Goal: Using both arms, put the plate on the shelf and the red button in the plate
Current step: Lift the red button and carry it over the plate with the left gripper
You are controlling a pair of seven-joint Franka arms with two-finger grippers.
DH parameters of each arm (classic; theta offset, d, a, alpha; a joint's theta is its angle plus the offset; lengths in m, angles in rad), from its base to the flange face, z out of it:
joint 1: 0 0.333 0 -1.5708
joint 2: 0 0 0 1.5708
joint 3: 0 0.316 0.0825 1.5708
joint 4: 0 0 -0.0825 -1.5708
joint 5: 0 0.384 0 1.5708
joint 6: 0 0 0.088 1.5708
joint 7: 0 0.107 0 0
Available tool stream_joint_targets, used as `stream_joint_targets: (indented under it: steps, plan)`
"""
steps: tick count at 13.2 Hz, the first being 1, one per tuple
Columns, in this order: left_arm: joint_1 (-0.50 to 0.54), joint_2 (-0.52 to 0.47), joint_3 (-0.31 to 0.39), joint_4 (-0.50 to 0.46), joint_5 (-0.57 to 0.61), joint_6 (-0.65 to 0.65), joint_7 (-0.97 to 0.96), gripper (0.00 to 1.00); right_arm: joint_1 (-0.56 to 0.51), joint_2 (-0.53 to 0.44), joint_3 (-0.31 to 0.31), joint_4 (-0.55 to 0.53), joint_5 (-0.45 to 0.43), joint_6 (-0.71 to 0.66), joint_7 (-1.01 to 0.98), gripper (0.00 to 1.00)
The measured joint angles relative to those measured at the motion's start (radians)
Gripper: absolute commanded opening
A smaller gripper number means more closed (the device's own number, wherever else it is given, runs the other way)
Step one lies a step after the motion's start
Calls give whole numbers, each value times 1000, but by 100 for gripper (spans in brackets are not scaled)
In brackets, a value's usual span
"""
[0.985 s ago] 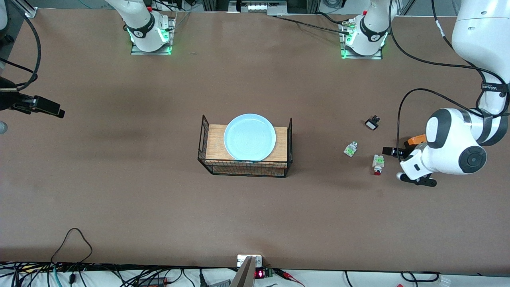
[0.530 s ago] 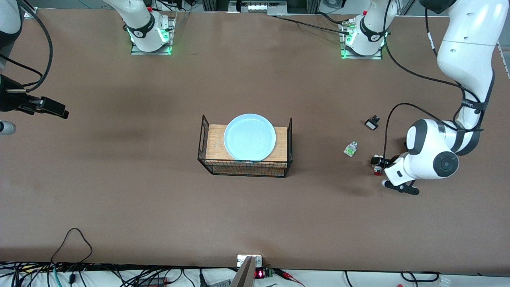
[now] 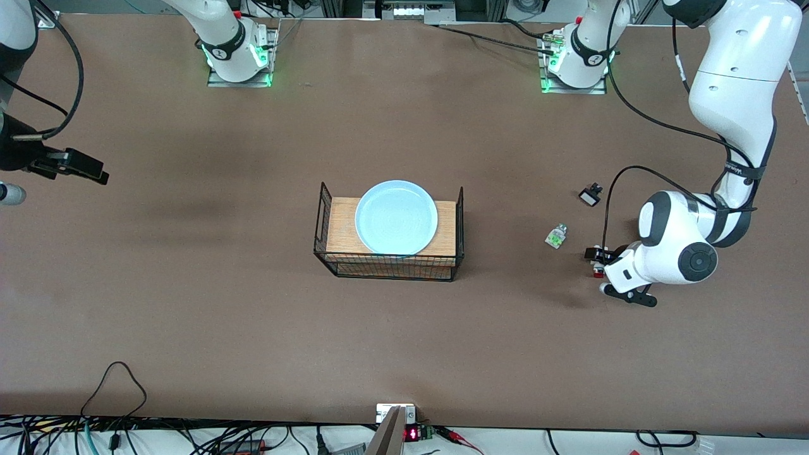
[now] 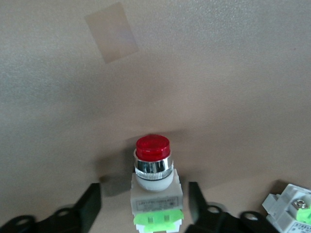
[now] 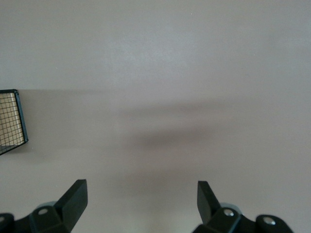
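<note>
Left gripper [image 4: 144,206] low at the table [image 3: 189,303] toward the left arm's end, fingers [image 4: 87,206] spread wide on either side of the red button [image 4: 153,187], not touching it. Button lying on the table, red cap pointing away from the wrist, green patch at the gripper end. In the front view, only the button's red tip [image 3: 597,273] peeking out under the gripper [image 3: 600,262]. Similar white-and-green piece [image 3: 555,236] just beside, toward the rack; small black part [image 3: 590,195] farther from the camera.

Plate [image 3: 396,217] flat on the rack's [image 3: 338,234] wooden top, mid-table.

Right gripper [image 5: 141,199] waiting over bare table at the right arm's end, fingers [image 5: 75,196] wide apart, holding nothing; rack corner [image 5: 10,121] visible at the edge.
</note>
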Motion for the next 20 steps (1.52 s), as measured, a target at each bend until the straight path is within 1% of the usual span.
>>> stream_joint_targets:
  steps: [3,8,11,13,14,15,16,18,19,20]
  plan:
    - [0,-1,-1,0,0,0,0,19,9,-24,2,-7,0,0,0,100]
    - [-1,-15,-5,16,0,-7,0,17,13,-25,3,-7,0,0,-4,100]
    - [-3,-40,-6,23,0,-55,0,16,15,-25,3,-7,0,0,-6,100]
    - [-4,-71,-13,38,0,-118,-2,16,15,-25,3,-7,0,0,-7,100]
    - [-7,-89,-27,57,0,-163,-5,16,15,-25,3,-7,0,0,-7,100]
    - [-9,-107,-58,83,0,-217,-24,18,16,-25,4,-7,0,0,-7,100]
    - [-12,-126,-103,117,0,-280,-69,18,16,-25,4,-7,0,0,-7,100]
    - [-22,-158,-225,208,-4,-411,-200,18,16,-25,4,-7,0,0,-7,100]
    - [-29,-169,-282,259,-19,-464,-264,19,16,-25,4,-7,0,0,-7,100]
    - [-38,-178,-328,299,-59,-500,-323,19,16,-25,4,-7,0,0,-7,100]
